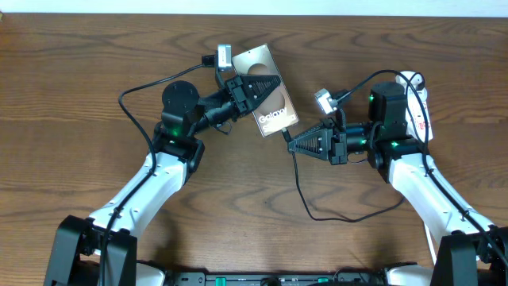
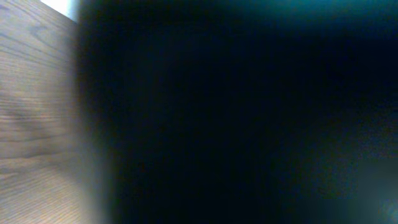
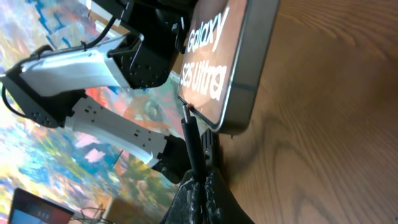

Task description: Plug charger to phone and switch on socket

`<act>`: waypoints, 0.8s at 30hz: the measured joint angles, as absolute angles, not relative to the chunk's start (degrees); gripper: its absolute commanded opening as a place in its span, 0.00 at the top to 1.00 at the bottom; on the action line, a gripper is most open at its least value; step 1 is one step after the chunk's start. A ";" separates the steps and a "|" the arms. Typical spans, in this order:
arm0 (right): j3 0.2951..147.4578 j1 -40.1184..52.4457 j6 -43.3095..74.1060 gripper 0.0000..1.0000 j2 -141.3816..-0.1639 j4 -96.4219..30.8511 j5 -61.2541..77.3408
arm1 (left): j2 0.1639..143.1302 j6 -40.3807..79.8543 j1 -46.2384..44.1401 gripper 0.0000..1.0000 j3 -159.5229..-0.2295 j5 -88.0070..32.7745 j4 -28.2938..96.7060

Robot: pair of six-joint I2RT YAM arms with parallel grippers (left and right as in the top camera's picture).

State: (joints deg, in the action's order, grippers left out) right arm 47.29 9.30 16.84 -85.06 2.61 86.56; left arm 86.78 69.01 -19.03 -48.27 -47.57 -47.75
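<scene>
The phone is held tilted in the air above the middle back of the table, its bronze face with white "Galaxy" lettering up. My left gripper is shut on its upper part. In the left wrist view a dark blurred surface fills most of the frame and hides the jaws. My right gripper is shut on the charger connector, whose tip touches the phone's lower edge. The fingers pinch the black connector. The black cable loops back across the table. The white socket strip lies mostly hidden under my right arm.
Bare brown wood tabletop surrounds the arms. A black wire of the left arm curves over the table at the left. A pale wall strip runs along the far table edge.
</scene>
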 measured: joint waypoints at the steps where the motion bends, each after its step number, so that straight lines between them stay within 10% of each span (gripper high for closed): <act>1: 47.29 9.30 17.06 0.99 -85.06 2.39 86.56 | 86.78 69.01 -19.03 0.93 -48.27 -47.40 -47.75; 24: 47.29 9.30 18.48 0.99 -85.06 1.93 85.47 | 86.78 68.97 -19.42 0.92 -48.27 -45.41 -47.83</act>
State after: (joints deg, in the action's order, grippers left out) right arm 47.29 9.30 18.48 -85.06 1.93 85.47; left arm 86.78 68.97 -19.42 -48.27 -45.41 -47.83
